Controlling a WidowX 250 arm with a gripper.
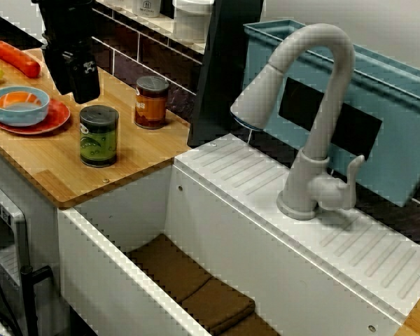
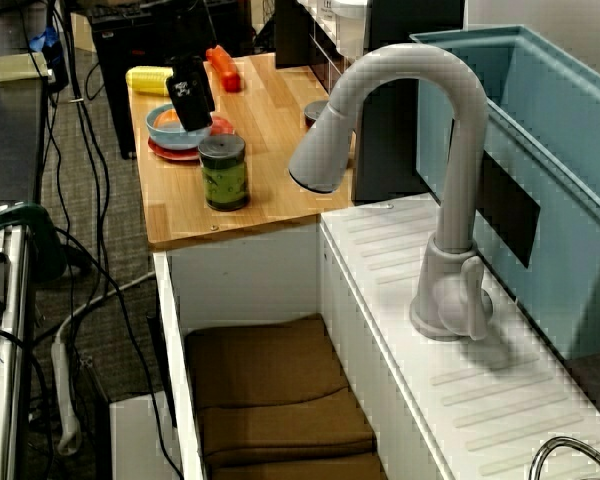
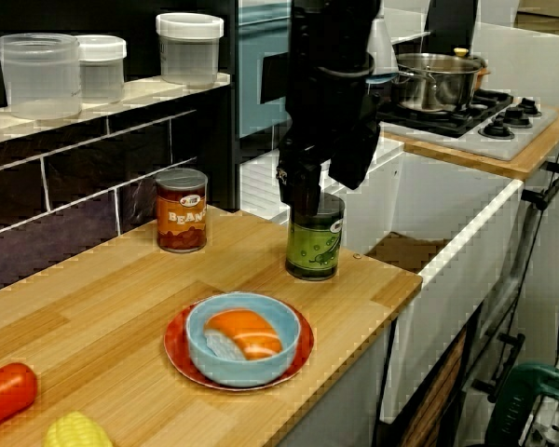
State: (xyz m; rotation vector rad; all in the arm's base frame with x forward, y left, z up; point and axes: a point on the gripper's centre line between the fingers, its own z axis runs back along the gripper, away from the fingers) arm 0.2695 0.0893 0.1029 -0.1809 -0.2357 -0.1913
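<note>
My black gripper (image 3: 324, 182) hangs over the wooden counter (image 3: 102, 298) with its fingers spread open and nothing between them. Right under it stands a green-labelled can (image 3: 315, 237), upright, close to the counter's corner by the sink. In the view from above, the gripper (image 1: 84, 94) sits just above and a little to the bowl side of the can (image 1: 99, 135). The side view shows the same gripper (image 2: 195, 122) and can (image 2: 223, 172). I see no contact with the can.
A brown beans can (image 3: 182, 209) stands by the dark tiled wall. A blue bowl (image 3: 243, 337) with an orange piece rests on a red plate. A red carrot-like piece (image 1: 15, 58) and yellow corn (image 2: 148, 78) lie at the far end. The sink (image 1: 112, 280) and grey faucet (image 1: 315, 105) adjoin.
</note>
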